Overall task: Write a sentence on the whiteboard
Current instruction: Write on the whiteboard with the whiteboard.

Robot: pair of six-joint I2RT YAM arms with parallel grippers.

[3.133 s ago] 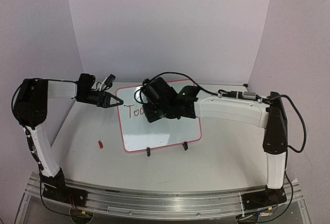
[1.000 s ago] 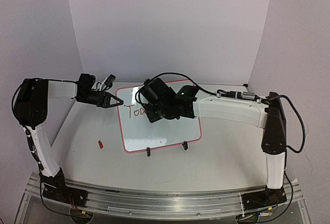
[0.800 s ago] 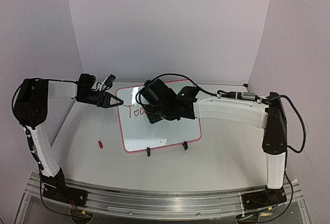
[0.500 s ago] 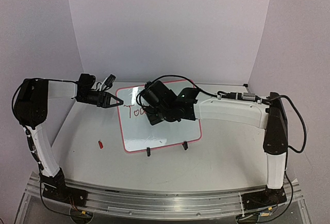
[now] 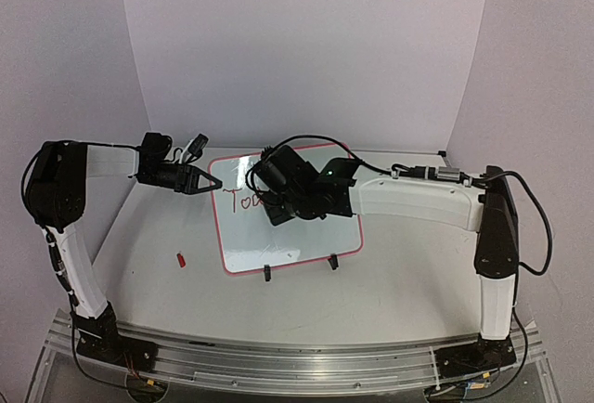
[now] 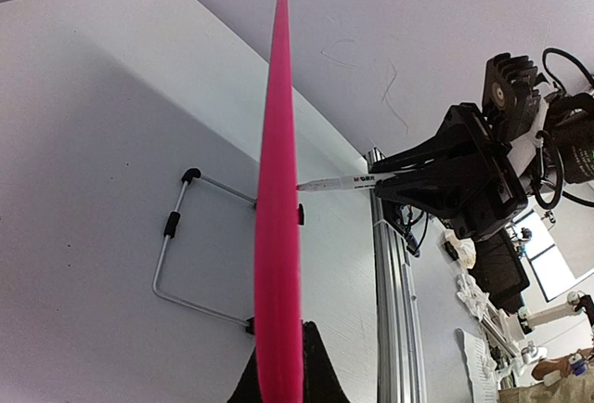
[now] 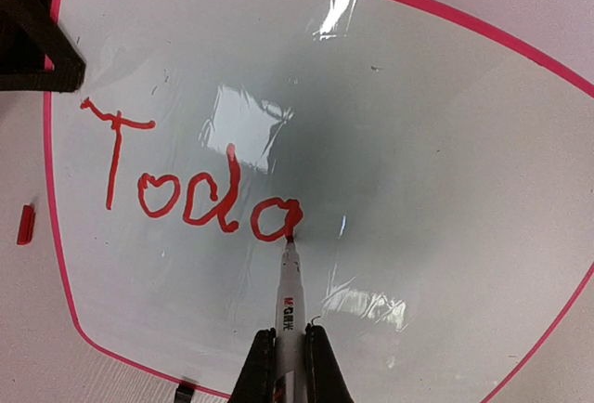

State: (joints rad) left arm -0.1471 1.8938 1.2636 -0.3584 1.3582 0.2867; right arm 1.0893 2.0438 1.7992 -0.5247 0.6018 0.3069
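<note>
Red lettering reading "Toda" runs across the upper left part of the whiteboard point(image 7: 418, 143), which stands near the middle of the table point(image 5: 390, 282), propped at a tilt on a wire stand point(image 6: 172, 254) with two small black clip feet point(image 5: 266, 274) on its near edge. The board's thin pink frame shows edge-on in the left wrist view.

The right end effector point(image 7: 288, 340) is closed tight on a white marker point(image 7: 289, 301), whose barrel sits between the two fingers and points away from the wrist. The marker's red tip touches the board at the lower right of the final "a".

The left end effector point(image 5: 215, 183) reaches in from the left and is clamped on the board's left edge, near its far corner; the pink frame lies pinched between the two dark fingers in the wrist view.

A small red cap point(image 5: 182, 259) lies on the table to the left of the board, apart from it and nearer the arm bases than the left end effector.
</note>
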